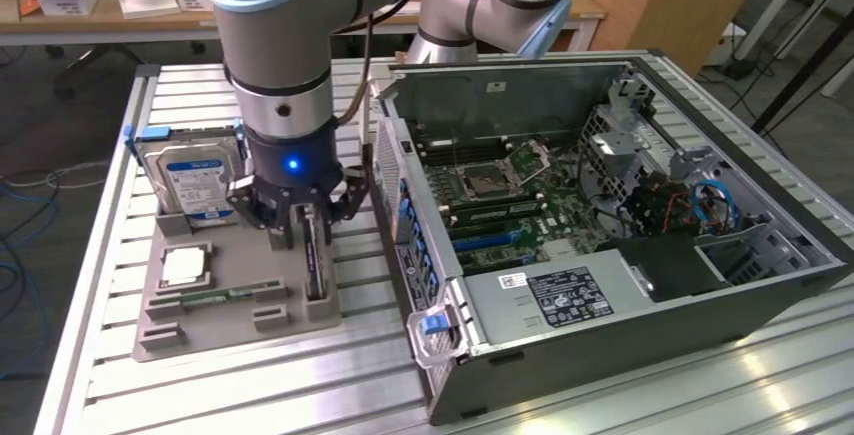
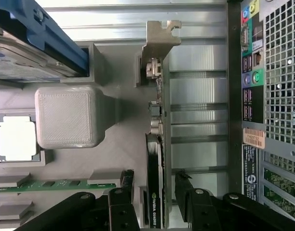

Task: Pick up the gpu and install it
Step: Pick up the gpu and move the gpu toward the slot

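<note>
Hard drive (image 1: 195,181), open computer case (image 1: 627,367)

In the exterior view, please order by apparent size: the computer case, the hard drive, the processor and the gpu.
1. computer case, by far the largest.
2. hard drive.
3. processor and gpu: unsure. The gpu stands edge-on and appears as a long thin strip, while the processor is a small square.

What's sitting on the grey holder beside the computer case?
A hard drive, a processor chip, a green memory stick and the graphics card, standing on edge between the open fingers. In the exterior view, they hide the card's far end.
</note>
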You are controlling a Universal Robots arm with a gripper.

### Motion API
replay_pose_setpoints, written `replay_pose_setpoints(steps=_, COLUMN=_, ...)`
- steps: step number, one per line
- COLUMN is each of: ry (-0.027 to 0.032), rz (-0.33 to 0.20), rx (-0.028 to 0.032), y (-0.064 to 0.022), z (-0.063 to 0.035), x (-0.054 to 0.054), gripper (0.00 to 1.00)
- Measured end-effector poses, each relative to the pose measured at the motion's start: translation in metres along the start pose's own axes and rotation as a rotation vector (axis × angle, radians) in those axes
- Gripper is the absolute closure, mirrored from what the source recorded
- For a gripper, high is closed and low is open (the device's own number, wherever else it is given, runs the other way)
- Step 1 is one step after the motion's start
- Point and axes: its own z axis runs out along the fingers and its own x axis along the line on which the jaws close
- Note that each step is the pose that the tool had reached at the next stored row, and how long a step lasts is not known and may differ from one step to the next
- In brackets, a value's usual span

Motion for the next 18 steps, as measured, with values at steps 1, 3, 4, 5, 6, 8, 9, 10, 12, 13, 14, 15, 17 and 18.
replay_pose_setpoints(steps=1, ry=-0.0001, rz=0.000, rx=0.0011, y=-0.0001, z=0.0017, x=0.0004, gripper=0.53)
replay_pose_setpoints(steps=3, ry=-0.0003, rz=0.001, rx=0.0036, y=-0.0002, z=0.0044, x=0.0011, gripper=0.53)
replay_pose_setpoints(steps=4, ry=-0.0003, rz=0.001, rx=0.0041, y=-0.0002, z=0.0053, x=0.0011, gripper=0.53)
replay_pose_setpoints(steps=5, ry=-0.0003, rz=0.001, rx=0.0044, y=-0.0003, z=0.0059, x=0.0011, gripper=0.53)
replay_pose_setpoints(steps=6, ry=-0.0002, rz=0.001, rx=0.0048, y=-0.0003, z=0.0063, x=0.0011, gripper=0.53)
replay_pose_setpoints(steps=8, ry=0.0000, rz=0.001, rx=0.0051, y=-0.0003, z=0.0066, x=0.0012, gripper=0.53)
replay_pose_setpoints(steps=9, ry=-0.0004, rz=0.001, rx=0.0047, y=-0.0002, z=0.0072, x=0.0012, gripper=0.53)
replay_pose_setpoints(steps=10, ry=-0.0005, rz=0.001, rx=0.0047, y=-0.0002, z=0.0078, x=0.0012, gripper=0.53)
replay_pose_setpoints(steps=12, ry=-0.0002, rz=0.001, rx=0.0049, y=-0.0002, z=0.0086, x=0.0012, gripper=0.53)
replay_pose_setpoints(steps=13, ry=-0.0001, rz=0.001, rx=0.0050, y=-0.0002, z=0.0087, x=0.0012, gripper=0.53)
replay_pose_setpoints(steps=14, ry=-0.0003, rz=0.001, rx=0.0048, y=-0.0002, z=0.0088, x=0.0011, gripper=0.53)
replay_pose_setpoints(steps=15, ry=-0.0003, rz=0.001, rx=0.0048, y=-0.0002, z=0.0088, x=0.0012, gripper=0.53)
replay_pose_setpoints(steps=17, ry=-0.0003, rz=0.001, rx=0.0049, y=-0.0002, z=0.0088, x=0.0011, gripper=0.53)
replay_pose_setpoints(steps=18, ry=-0.0003, rz=0.001, rx=0.0049, y=-0.0002, z=0.0088, x=0.0012, gripper=0.53)
